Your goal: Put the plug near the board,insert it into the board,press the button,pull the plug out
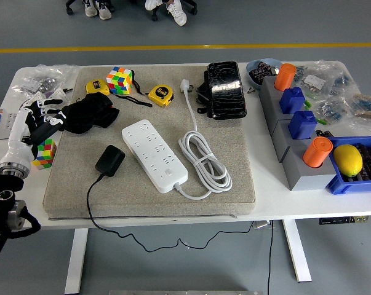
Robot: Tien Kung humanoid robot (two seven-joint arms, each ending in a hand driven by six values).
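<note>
The white rectangular power strip board (154, 155) lies diagonally near the middle of the grey felt mat (234, 166) that covers most of the white tabletop (268, 203). Just to the left of the board, close to its lower half, rests the black blocky plug adapter (109, 160), its thin black cord (90, 209) running down over the mat's near edge and below the tabletop. To the right of the board lies its own coiled white cable (203, 161), one strand running up to a white plug (185, 85) above the board. Well to the left of the board, at the mat's left edge, the robot's left hand (42, 117) hovers with its white-and-black fingers spread loosely, holding nothing; a small multicoloured cube (45, 152) sits just beneath it. A second multicoloured puzzle cube (120, 80) and a yellow tape measure (160, 95) lie above the board, and a black leather pouch (223, 90) lies up and right of it. Far to the right of the board stand grey blocks (296, 166) carrying orange cylinders (317, 151).
</note>
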